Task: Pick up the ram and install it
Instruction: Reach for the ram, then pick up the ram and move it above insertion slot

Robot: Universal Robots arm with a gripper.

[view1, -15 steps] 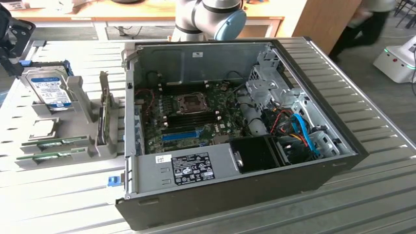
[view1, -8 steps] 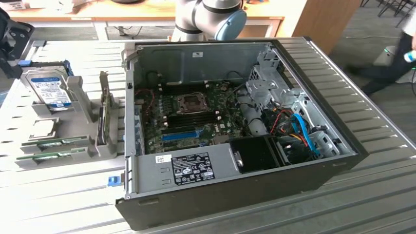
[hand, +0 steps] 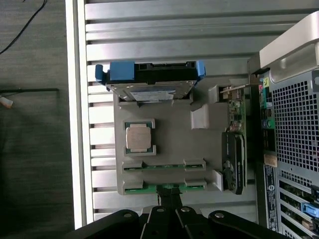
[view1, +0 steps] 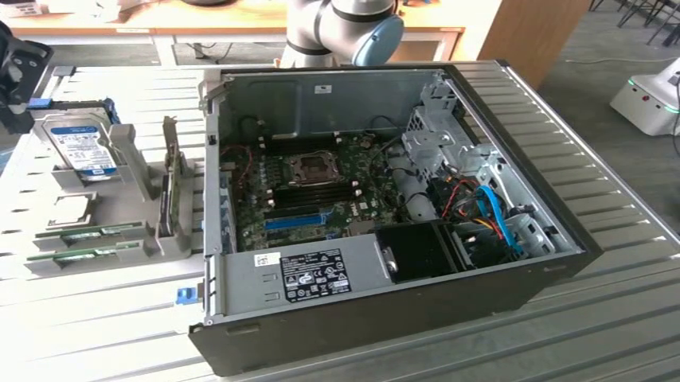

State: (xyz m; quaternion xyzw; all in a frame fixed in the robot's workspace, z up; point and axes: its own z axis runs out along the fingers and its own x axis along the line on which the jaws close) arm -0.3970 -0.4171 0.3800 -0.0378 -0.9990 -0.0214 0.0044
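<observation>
Robot's at the pick stage, pre-grab: the gripper (view1: pixel 15 111) hangs high over the grey holder (view1: pixel 133 171) at the exterior view's left, well apart from the open PC case (view1: pixel 425 318). Jaws are clenched tight w/ nothing btw them. In the wrist view the gripper (hand: pixel 168 195) lines up over the ram stick (hand: pixel 142 188), but that reads as overlap from above, not contact, given how high the arm sits in the exterior view. The ram stick (view1: pixel 75 255) stands on edge in the holder's end slot, farthest from the hard drive (view1: pixel 83 147). A second stick (hand: pixel 164 167) sits in the next slot, just beside it, & a processor chip (hand: pixel 138 137) rests btw that one and the drive. So nothing's lifted and nothing's installed yet. Whether the long dark slots on the board (view1: pixel 318 183) inside the case are free is hard to tell. Next move, as it looks: the jaws must open first, since shut tips can't take a thin board. Then it needs a straight drop centred on the stick, pads on its flat faces. Spacing's tight, so the main risk is clipping the neighbour.
</observation>
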